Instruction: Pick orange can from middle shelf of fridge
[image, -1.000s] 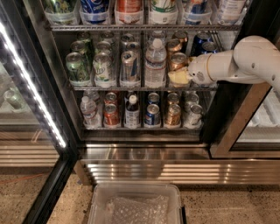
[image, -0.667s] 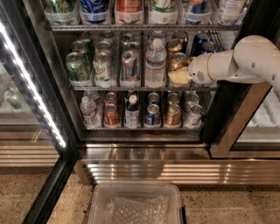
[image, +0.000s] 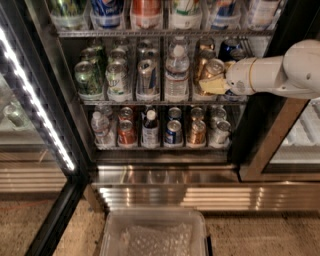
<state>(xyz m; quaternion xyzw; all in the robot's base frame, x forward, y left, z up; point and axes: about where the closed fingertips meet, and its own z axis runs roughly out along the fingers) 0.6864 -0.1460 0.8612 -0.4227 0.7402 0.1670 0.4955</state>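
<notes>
The fridge (image: 246, 131) stands open, with a white LED strip (image: 35, 100) on the left. The middle shelf (image: 150, 103) holds lanes of tall cans. The orange can (image: 212, 69), copper-coloured with a silver lid, is tilted at the front of the second lane from the right. My gripper (image: 214, 85) reaches in from the right on a white arm (image: 280, 75). Its yellowish fingers (image: 216, 88) are closed on the lower part of the orange can. Another copper can (image: 204, 49) stands behind it.
Green cans (image: 89, 75), silver cans (image: 146, 75) and a water bottle (image: 176, 70) fill the lanes to the left. A dark blue can (image: 230, 47) is at the back right. The lower rack (image: 160, 146) holds small bottles and a red can (image: 126, 132). A clear plastic bin (image: 155, 235) sits below the ribbed steel base (image: 165, 192).
The gripper and arm have shifted slightly to the right, and the orange can has moved with them. The other cans and bottles have not moved.
</notes>
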